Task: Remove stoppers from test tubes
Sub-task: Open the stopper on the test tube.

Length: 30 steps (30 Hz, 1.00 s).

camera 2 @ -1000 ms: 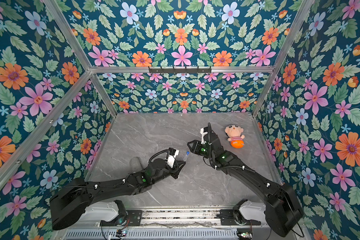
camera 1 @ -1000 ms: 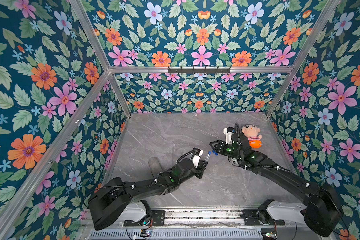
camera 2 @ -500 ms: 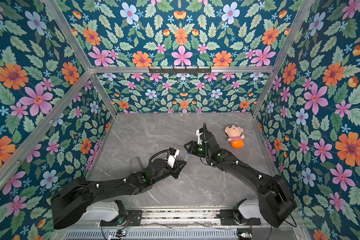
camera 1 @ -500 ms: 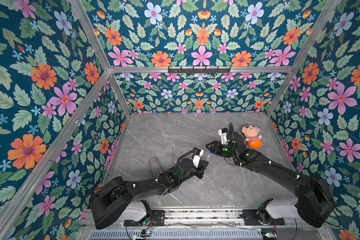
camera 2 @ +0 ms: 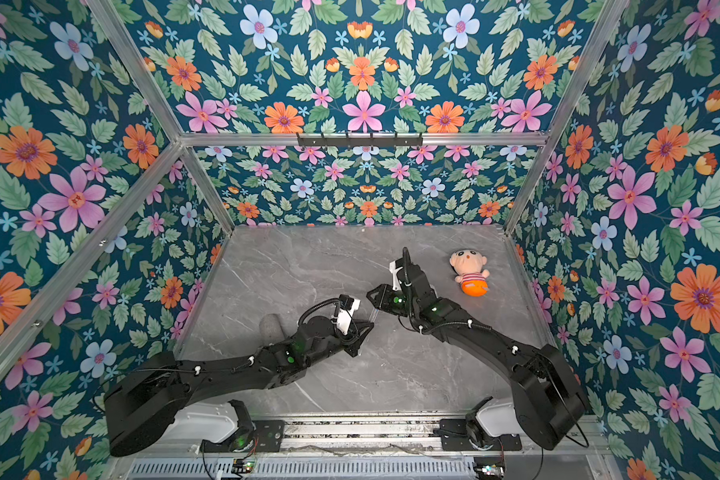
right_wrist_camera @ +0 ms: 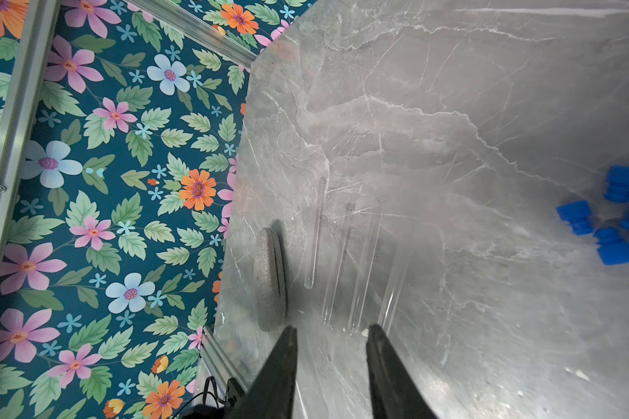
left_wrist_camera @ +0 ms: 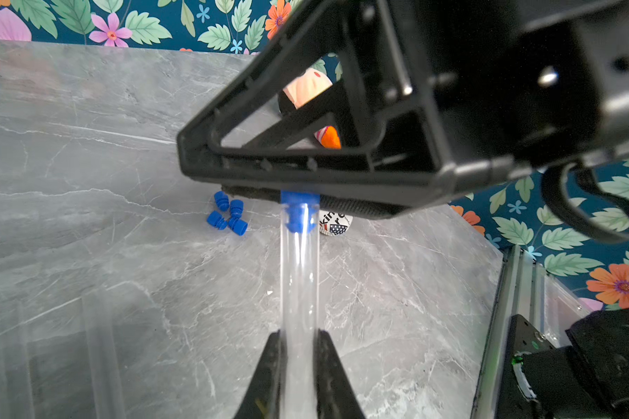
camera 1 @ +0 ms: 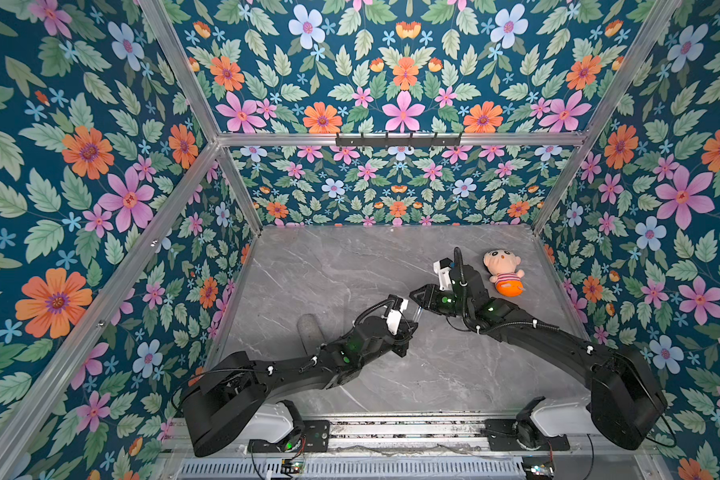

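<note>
last one, by our count. the left gripper (left_wrist_camera: 298, 334) is clamped on a clear test tube (left_wrist_camera: 299, 275), low on its body. we hold it up off the marble table (camera 1: 350, 266), on the left arm's side of the doll (camera 1: 501, 272). why there? a grip on the bare glass leaves the capped end free, where the other arm can reach it.

that end carries a blue stopper (left_wrist_camera: 300, 217), seated in the mouth and tucked between the fingers of the right gripper (right_wrist_camera: 332, 331). those jaws stand a little apart. whether the pads bite the stopper we cannot tell, since the upper finger hides its top.

now the line of it. the tube's long axis runs straight from one gripper to the other. the stoppered mouth aims toward the doll, and the other end is hidden behind the left fingers. that sets the pull along the tube, which we judge the clean way to draw a plug without bending thin glass.

four loose stoppers (left_wrist_camera: 237, 225) lie bunched on the marble near the doll, on the same side of it as the held tube. four bare tubes (right_wrist_camera: 312, 246) lie side by side, roughly parallel, next to a grey cylinder (right_wrist_camera: 269, 279). they are well apart from the doll, across the table from it. we reckon that keeps the finished glass away from the plugs.
</note>
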Each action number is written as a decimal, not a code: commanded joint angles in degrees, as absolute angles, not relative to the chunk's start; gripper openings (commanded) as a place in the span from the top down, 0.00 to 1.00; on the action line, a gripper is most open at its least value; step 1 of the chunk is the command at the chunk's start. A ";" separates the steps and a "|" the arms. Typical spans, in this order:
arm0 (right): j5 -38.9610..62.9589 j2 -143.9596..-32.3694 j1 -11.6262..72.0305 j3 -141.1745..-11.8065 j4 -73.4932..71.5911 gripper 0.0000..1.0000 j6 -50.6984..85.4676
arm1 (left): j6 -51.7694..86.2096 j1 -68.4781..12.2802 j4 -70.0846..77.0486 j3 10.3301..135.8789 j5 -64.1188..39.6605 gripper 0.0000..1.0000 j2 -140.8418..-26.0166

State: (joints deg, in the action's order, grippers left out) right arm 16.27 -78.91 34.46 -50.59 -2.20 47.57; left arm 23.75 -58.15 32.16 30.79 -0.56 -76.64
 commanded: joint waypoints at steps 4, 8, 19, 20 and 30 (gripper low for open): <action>16.44 -79.22 34.61 -50.63 -4.74 0.73 47.93 | 23.55 -58.08 34.63 31.10 -0.53 0.88 -76.94; 16.26 -79.34 34.63 -50.64 -4.98 0.76 47.99 | 23.55 -58.09 34.57 31.11 -0.64 0.88 -76.99; 16.44 -79.69 34.63 -50.60 -4.98 0.82 48.00 | 23.55 -57.89 34.37 31.20 -0.71 0.88 -76.99; 16.44 -79.65 34.61 -50.55 -5.02 0.82 48.05 | 23.55 -57.91 34.28 31.20 -0.85 0.88 -77.01; 16.70 -79.79 34.72 -50.63 -4.95 0.80 47.92 | 23.67 -57.74 34.19 31.20 -0.79 0.88 -77.04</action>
